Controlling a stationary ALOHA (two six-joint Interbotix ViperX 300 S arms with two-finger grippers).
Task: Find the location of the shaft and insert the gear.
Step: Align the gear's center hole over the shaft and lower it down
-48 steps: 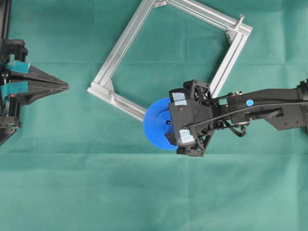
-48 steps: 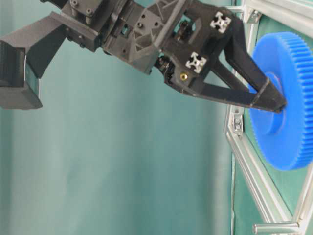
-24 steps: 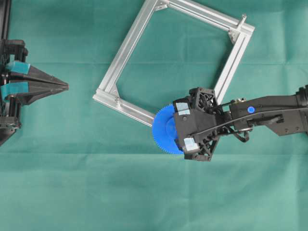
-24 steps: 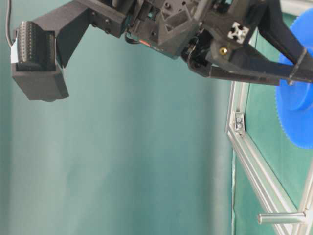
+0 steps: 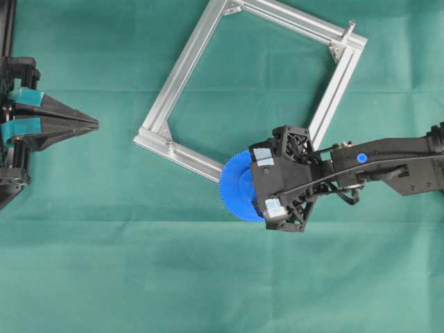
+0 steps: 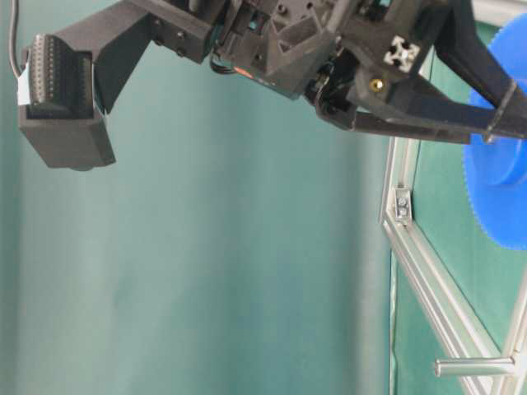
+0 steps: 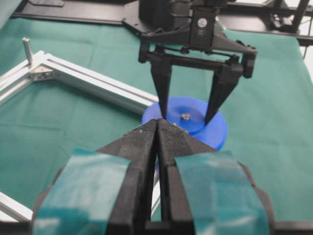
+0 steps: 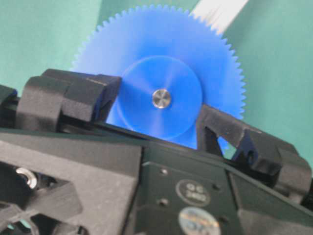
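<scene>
The blue gear (image 5: 237, 187) lies flat above the green cloth (image 5: 139, 263), over the lower corner of the square aluminium frame (image 5: 182, 76), its toothed rim overlapping the frame's lower bar. The silvery tip of the shaft (image 8: 161, 98) shows in the centre hole of the raised hub, so the gear sits on the shaft; the left wrist view shows the same bright tip (image 7: 186, 116) at the hub's middle. The right gripper (image 7: 188, 117) points down over the gear with its two black fingers (image 7: 161, 93) spread to either side of the hub. Whether the fingertips press the hub or stand just clear of it cannot be told from these views, so a grasp cannot be confirmed. The left gripper (image 5: 94, 123) rests well apart at the left edge of the overhead view, its fingers pressed together and holding nothing. A short silvery peg (image 5: 349, 29) juts from the frame's far corner bracket, well away from the gear.
</scene>
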